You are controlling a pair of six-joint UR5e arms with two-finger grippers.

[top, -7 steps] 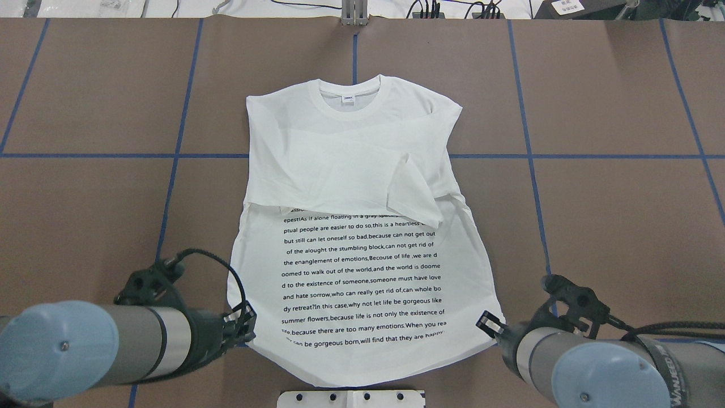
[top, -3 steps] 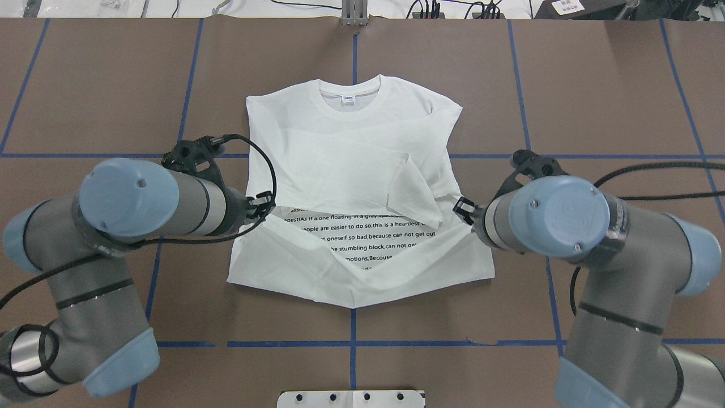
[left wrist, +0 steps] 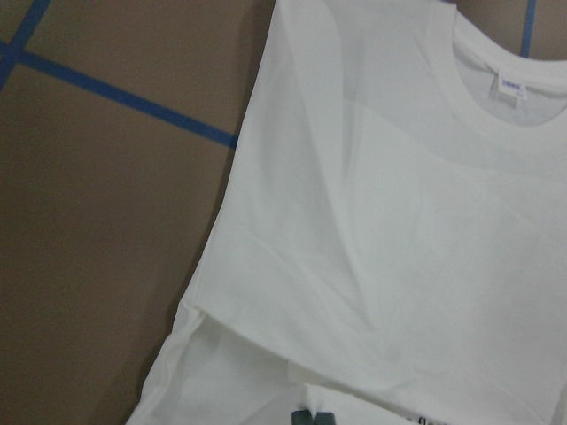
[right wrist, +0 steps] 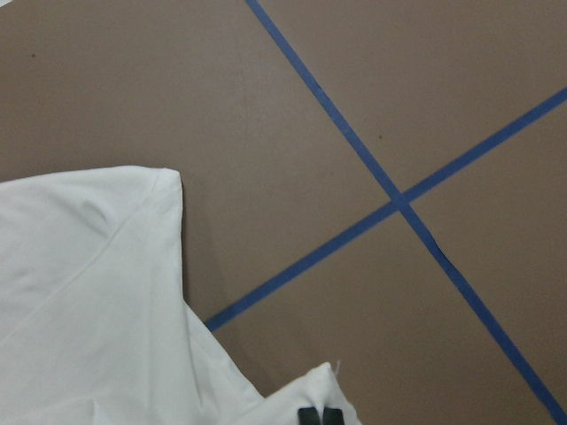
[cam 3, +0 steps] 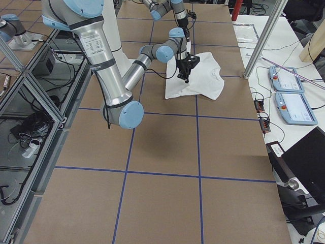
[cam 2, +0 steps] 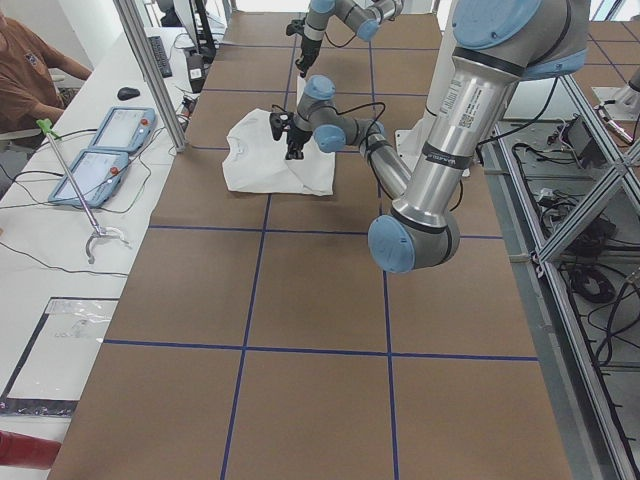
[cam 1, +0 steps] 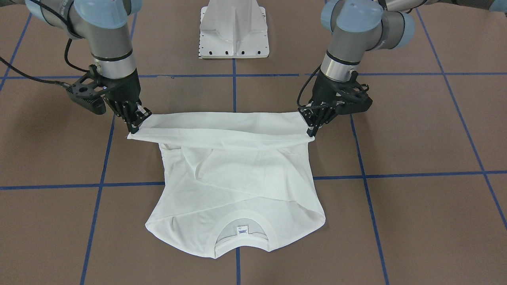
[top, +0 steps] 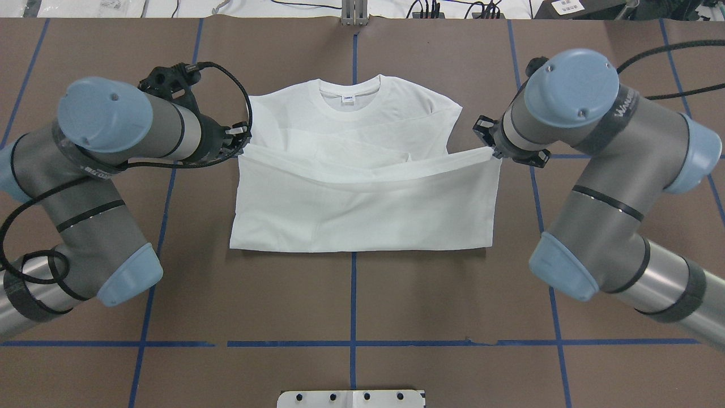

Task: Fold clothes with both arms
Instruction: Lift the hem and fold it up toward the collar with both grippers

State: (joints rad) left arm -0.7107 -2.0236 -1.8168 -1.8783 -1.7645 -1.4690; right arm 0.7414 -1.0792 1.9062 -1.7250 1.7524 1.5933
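Note:
The white T-shirt [top: 362,215] lies on the brown table, its collar [top: 349,93] on the far side and its sleeves folded in. My left gripper [top: 242,146] is shut on the left hem corner. My right gripper [top: 491,150] is shut on the right hem corner. Both hold the hem stretched a little above the chest, with the lower half doubled over. In the front-facing view the left gripper [cam 1: 311,128] is on the right and the right gripper [cam 1: 136,122] on the left of the shirt [cam 1: 237,178]. The black text is almost wholly hidden.
The white pedestal base [top: 351,398] stands at the near table edge, at the top of the front-facing view [cam 1: 233,29]. Blue tape lines [top: 354,283] grid the table. A side table with control tablets [cam 2: 100,140] and a seated person [cam 2: 30,60] lies beyond the far edge.
Both grippers have carried the hem from the near edge away from the robot, toward the collar. The lower half now lies folded over and the printed text is covered.

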